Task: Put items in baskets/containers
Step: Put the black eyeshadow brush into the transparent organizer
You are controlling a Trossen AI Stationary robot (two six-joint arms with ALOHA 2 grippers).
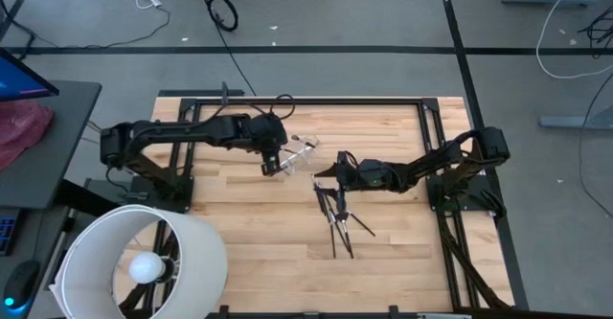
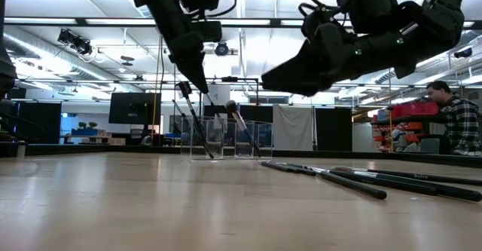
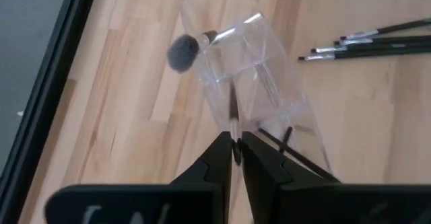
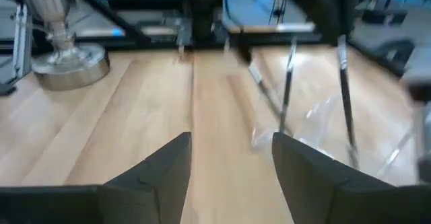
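1. One slim dark-handled makeup brush [image 3: 233, 126] is pinched between the left gripper [image 3: 235, 158] fingers, directly above the small clear plastic cup [image 3: 252, 76] near the table's middle.
2. Lower it straight, then release inside the rim (a fluffy brush [image 3: 183, 51] already leans there).
3. Right gripper [image 4: 231, 158] hovers part open and empty, near the loose brushes [image 1: 338, 221] lying beside the cup.

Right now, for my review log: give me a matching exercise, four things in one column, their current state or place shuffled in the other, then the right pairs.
1. left gripper
2. right gripper
3. clear cup
4. loose brushes

A. open, holding nothing
B. lying flat on the table
C. shut on a thin brush above the cup
D. already has a fluffy-tipped brush in it

Pairs: 1-C, 2-A, 3-D, 4-B
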